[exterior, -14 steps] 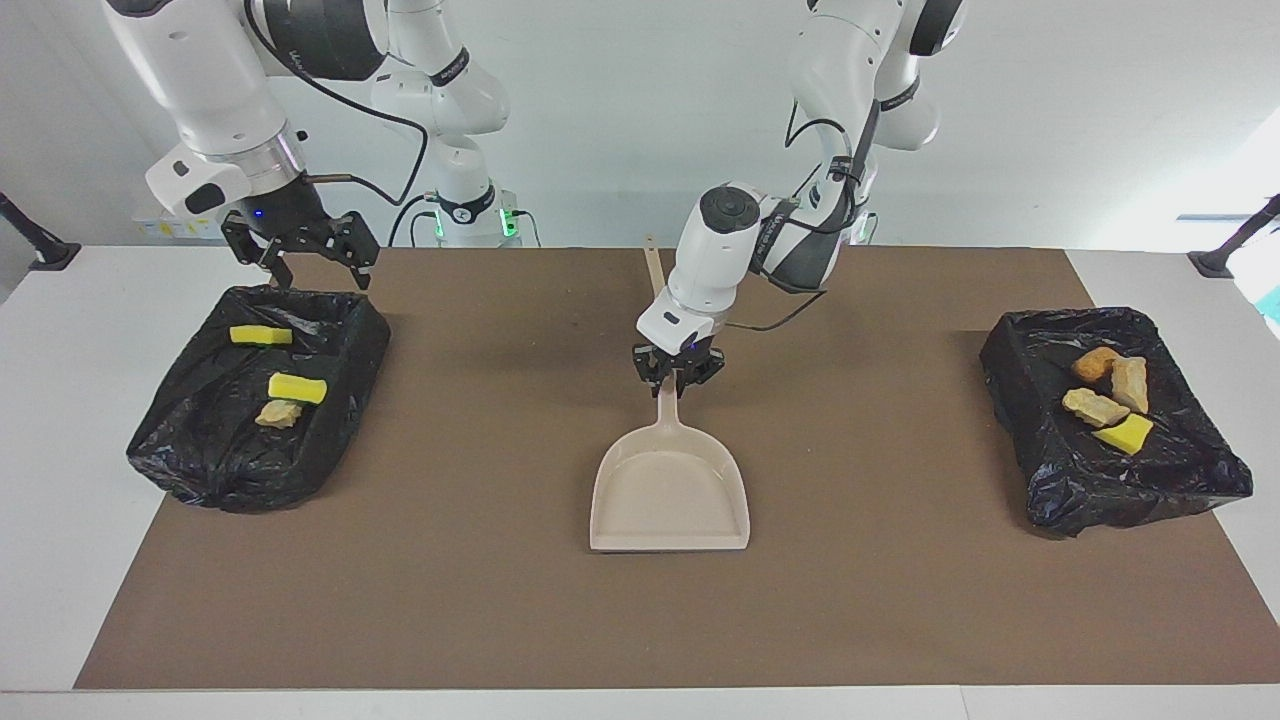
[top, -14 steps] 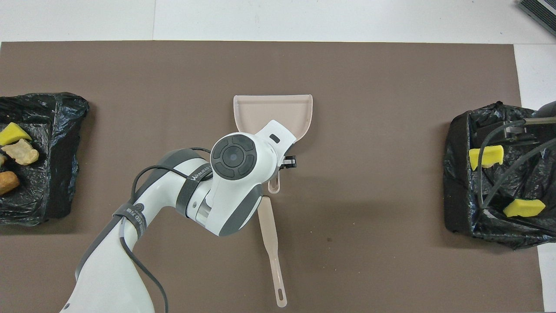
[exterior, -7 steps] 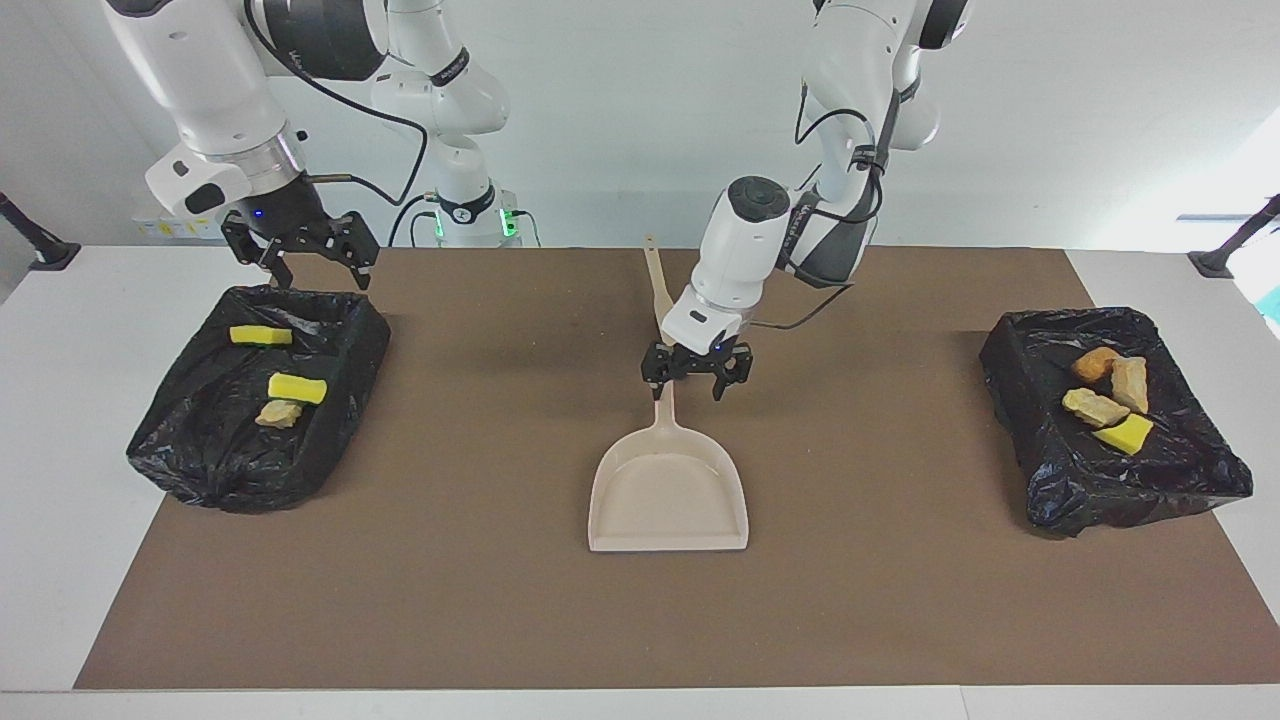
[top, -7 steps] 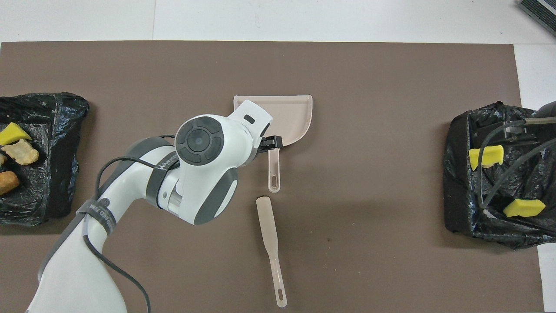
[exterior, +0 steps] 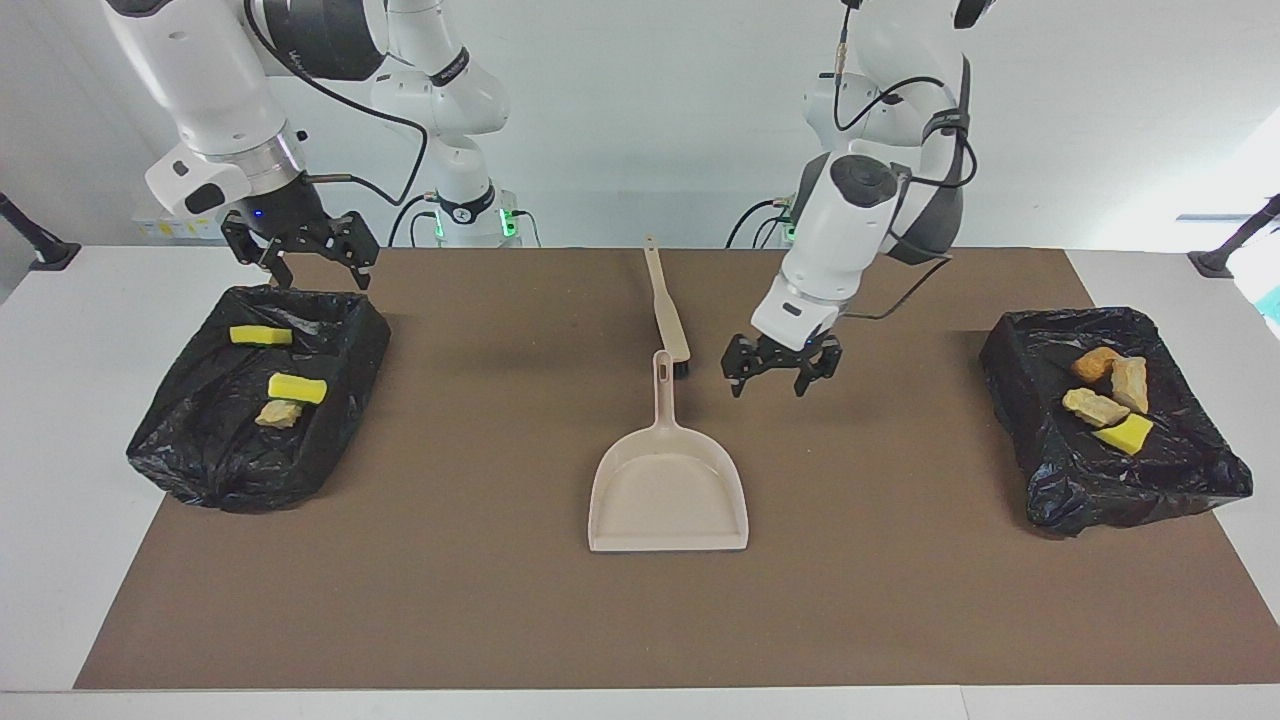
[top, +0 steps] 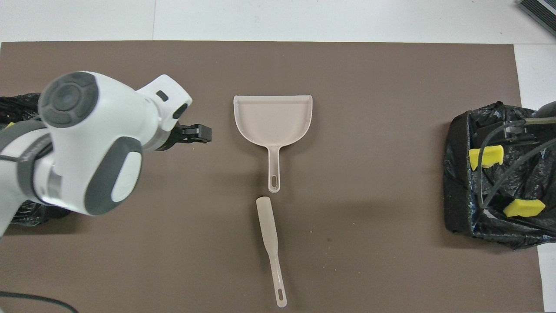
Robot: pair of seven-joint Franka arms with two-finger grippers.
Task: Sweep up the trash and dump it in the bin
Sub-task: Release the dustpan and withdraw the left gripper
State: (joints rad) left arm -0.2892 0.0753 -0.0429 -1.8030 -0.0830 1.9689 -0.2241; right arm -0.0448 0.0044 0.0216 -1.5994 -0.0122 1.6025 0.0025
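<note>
Seven scraps of trash (exterior: 1106, 394) lie in two black-lined bins (exterior: 1115, 420). At the frame's left: two yellow sponge bits and a tan chunk. At its right: an orange-brown chunk, two tan chunks, one yellow wedge.

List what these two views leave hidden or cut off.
- Bin at the left arm's end, overhead view: the left arm covers nearly all of it, trash included; the trash shows only in the facing view.
- Right gripper: partly hidden in the overhead view, where it and its cables cross the other bin.
- Brush bristles: a dark tip in the facing view, too small to read.
- Left gripper: mostly under its own wrist overhead.
</note>
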